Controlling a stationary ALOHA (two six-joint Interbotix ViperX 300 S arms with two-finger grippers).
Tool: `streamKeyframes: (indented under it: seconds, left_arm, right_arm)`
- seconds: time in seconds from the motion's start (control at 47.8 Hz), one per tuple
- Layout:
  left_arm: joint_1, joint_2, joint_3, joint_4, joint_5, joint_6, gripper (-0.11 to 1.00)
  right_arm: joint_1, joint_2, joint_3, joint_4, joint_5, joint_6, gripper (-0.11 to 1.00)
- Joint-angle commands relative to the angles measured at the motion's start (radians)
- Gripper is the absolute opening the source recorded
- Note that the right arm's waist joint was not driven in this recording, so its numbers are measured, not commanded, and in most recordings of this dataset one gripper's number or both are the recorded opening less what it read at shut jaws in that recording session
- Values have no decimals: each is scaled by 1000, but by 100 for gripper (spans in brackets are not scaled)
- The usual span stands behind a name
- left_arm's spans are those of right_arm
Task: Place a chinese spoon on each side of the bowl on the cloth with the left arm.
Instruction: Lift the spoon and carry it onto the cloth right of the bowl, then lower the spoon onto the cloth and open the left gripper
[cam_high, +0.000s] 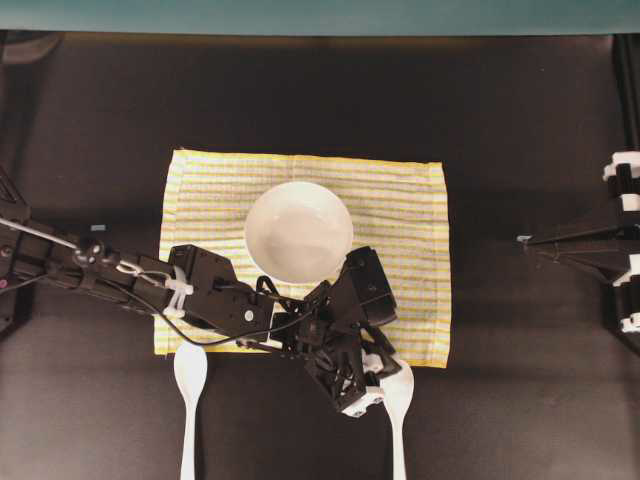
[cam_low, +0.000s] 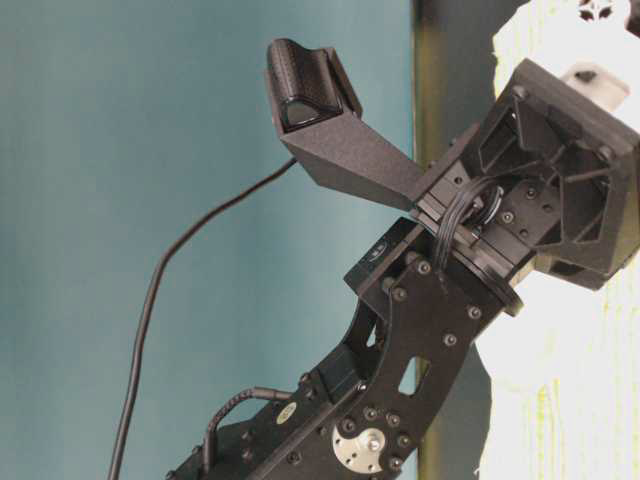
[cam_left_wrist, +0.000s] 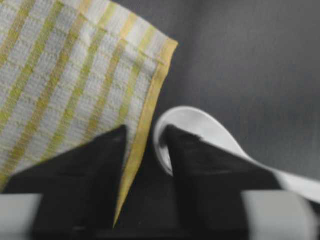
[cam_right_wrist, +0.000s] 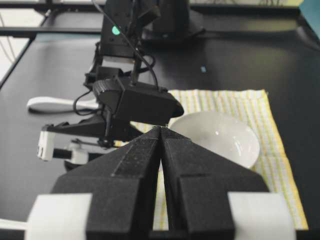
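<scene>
The white bowl (cam_high: 298, 231) sits on the yellow striped cloth (cam_high: 410, 200). One white chinese spoon (cam_high: 189, 375) lies on the table off the cloth's front left edge. A second spoon (cam_high: 400, 395) lies off the front right corner. The left arm (cam_high: 215, 290) reaches across the cloth's front edge, and its gripper (cam_high: 380, 385) is down at this second spoon. In the left wrist view the left gripper (cam_left_wrist: 145, 131) is narrowly open: one finger is over the cloth (cam_left_wrist: 65, 75), the other is inside the spoon's scoop (cam_left_wrist: 200, 125), and the scoop's rim and the cloth's corner lie in the gap. The right gripper (cam_right_wrist: 161, 129) is shut and empty.
The right arm (cam_high: 600, 245) rests at the table's right edge, away from the cloth. From the right wrist view the bowl (cam_right_wrist: 217, 135) and the left arm (cam_right_wrist: 135, 100) lie ahead. Bare black table surrounds the cloth; a teal wall (cam_high: 320, 15) lies behind.
</scene>
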Motion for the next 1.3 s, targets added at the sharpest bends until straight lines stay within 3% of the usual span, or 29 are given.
streamKeyframes:
  seconds: [0.0, 0.084, 0.272, 0.418, 0.711, 0.941, 1.275]
  left_arm:
    - [0, -8, -12, 5, -2, 6, 19]
    - [3, -15, -15, 3, -2, 14, 8]
    - [15, -84, -46, 3, 32, 49, 8]
    - [54, -150, -94, 3, 166, 80, 8]
    - [218, -179, -193, 3, 383, 276, 8]
    - [319, -158, -213, 3, 399, 357, 8]
    - [330, -138, -204, 3, 393, 364, 8]
  right_arm:
    - [0, 3, -6, 2, -5, -5, 1]
    - [0, 2, -6, 2, -5, -5, 1]
    - [0, 2, -3, 2, -5, -5, 1]
    - [0, 0, -3, 2, -5, -5, 1]
    - [0, -5, -3, 2, -6, -6, 1]
    - [0, -5, 2, 2, -5, -3, 1]
    - [0, -3, 3, 2, -9, -15, 1]
